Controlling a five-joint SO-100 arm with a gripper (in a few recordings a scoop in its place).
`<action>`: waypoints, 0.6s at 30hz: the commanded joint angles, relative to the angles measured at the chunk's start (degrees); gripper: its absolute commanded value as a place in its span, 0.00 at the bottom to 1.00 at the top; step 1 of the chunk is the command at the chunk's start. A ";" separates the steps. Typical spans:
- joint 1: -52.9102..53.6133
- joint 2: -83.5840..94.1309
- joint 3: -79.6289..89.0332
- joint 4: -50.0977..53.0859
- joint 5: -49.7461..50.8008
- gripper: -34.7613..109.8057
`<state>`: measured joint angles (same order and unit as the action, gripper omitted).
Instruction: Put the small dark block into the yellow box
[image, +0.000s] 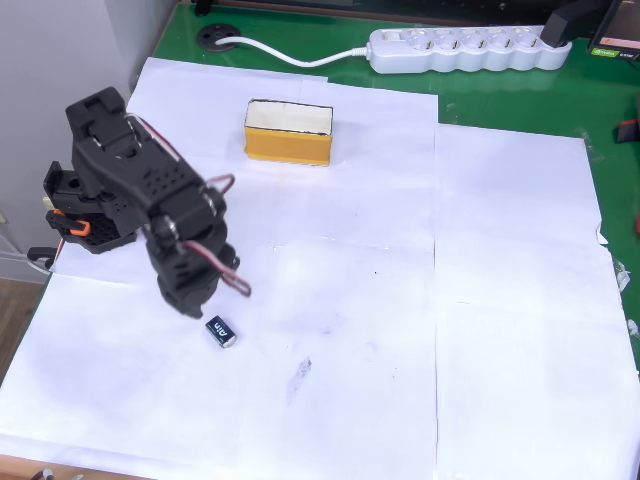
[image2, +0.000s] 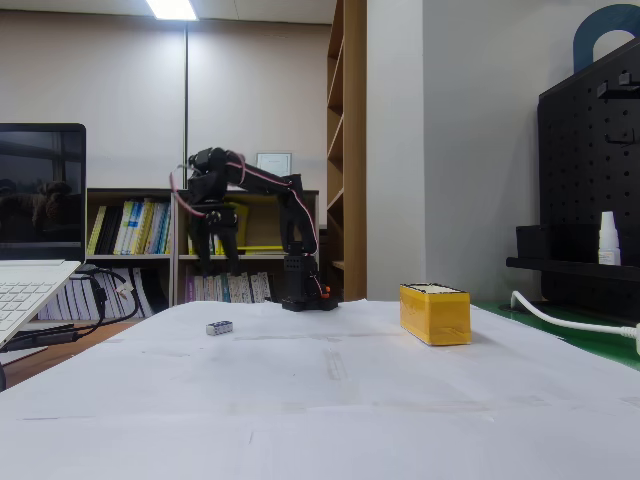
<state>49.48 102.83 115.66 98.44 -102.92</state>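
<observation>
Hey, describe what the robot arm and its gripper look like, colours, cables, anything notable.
The arm is matte black plastic with boxy segments and small screw holes. Pinkish-red and white wires loop loosely along it. Orange-red parts sit near its base. The gripper is black too, with two fingers pointing down in the fixed view.

White lettering sits on the small dark block (image: 221, 331), too small to read.
</observation>
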 joint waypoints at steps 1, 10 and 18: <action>1.58 0.62 0.97 -3.60 -1.67 0.39; 1.85 -2.64 -12.48 -12.83 -4.04 0.39; 2.29 -5.54 -22.59 -20.48 -5.36 0.39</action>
<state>50.45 103.10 93.25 78.93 -107.75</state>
